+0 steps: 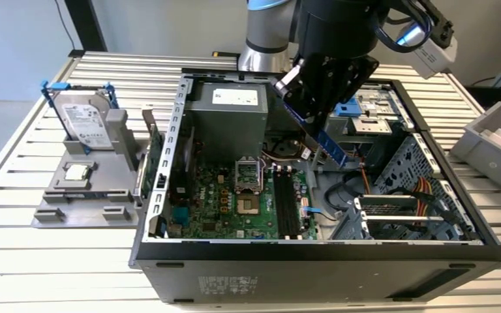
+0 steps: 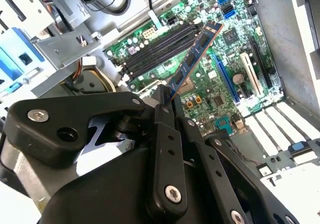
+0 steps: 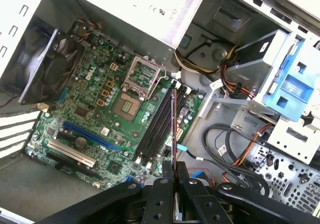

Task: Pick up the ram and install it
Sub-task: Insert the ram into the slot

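My black gripper (image 1: pixel 313 111) hangs over the open computer case (image 1: pixel 159 195), shut on the ram (image 1: pixel 333 147). The ram is a long, thin blue-green stick that slants down out of the fingers, in the air above the motherboard (image 1: pixel 224 208). In the second wrist view the ram (image 2: pixel 192 61) reaches out from the gripper (image 2: pixel 165 98) over the black memory slots (image 2: pixel 155 46). In the first wrist view the ram (image 3: pixel 173 129) shows edge-on, running along the black slots (image 3: pixel 159 126) from the gripper (image 3: pixel 173 170). It stands apart from the slots.
A silver hard drive in a blue frame (image 1: pixel 85 120) stands on a grey fixture (image 1: pixel 81 192) at the exterior view's left. A green expansion card (image 1: pixel 154 166) leans beside the case wall. Cables (image 1: pixel 407 195) and a blue drive bay (image 1: pixel 368 107) crowd the case's right. A grey bin (image 1: pixel 494 140) sits at far right.
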You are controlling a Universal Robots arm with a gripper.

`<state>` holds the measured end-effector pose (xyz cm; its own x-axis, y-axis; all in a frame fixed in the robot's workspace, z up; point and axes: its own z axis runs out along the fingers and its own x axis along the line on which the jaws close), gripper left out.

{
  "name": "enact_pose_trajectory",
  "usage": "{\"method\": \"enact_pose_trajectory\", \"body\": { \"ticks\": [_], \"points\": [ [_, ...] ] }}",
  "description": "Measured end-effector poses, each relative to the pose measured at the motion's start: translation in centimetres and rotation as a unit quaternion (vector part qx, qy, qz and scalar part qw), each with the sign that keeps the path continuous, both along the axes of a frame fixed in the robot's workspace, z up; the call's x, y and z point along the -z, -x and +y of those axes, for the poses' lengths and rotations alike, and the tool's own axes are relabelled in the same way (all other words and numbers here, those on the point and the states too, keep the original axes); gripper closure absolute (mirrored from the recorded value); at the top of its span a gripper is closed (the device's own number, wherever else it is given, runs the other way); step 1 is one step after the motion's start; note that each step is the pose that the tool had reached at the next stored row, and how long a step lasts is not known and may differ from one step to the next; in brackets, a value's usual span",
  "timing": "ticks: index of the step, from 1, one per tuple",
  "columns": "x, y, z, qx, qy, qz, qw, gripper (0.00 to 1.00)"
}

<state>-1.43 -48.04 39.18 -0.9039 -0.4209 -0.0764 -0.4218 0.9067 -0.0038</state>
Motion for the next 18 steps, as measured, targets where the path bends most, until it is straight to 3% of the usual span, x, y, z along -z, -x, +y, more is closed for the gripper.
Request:
{"method": "enact_pose_trajectory", "body": {
  "ticks": [12,18],
  "points": [
    [0.01,0.00,-0.01,0.054,0.0000,0.0000,0.99856,1.00],
    [0.01,0.00,0.00,0.078,0.0000,0.0000,0.99698,1.00]
  ]
}}
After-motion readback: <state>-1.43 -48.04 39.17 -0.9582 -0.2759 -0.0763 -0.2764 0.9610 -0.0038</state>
